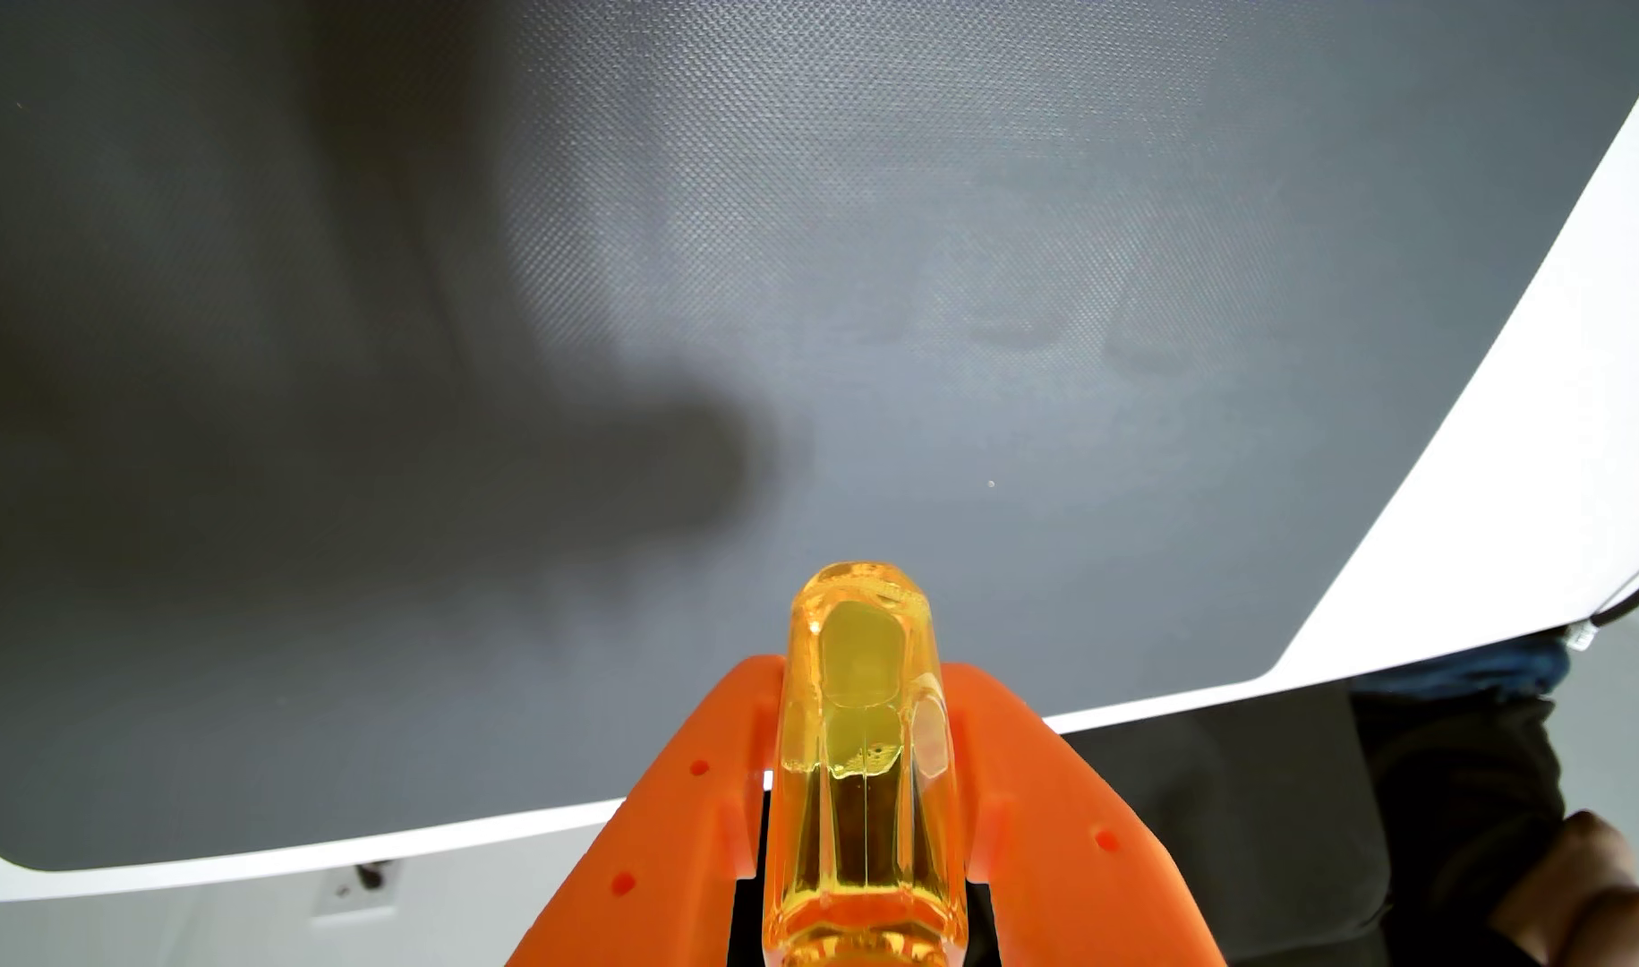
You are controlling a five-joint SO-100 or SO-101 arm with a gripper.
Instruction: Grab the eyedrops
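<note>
Gripping looks done: the orange gripper (866,679) is closed on the yellow eyedrops bottle (862,744), held between its jaws. Grey mat (611,279) lies well below; only holding steady seems left.

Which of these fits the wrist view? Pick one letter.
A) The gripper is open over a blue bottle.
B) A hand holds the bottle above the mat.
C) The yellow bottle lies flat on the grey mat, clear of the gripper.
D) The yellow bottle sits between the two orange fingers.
D: the yellow eyedrop bottle is clamped between the orange fingers of the gripper, above the grey mat.
</note>
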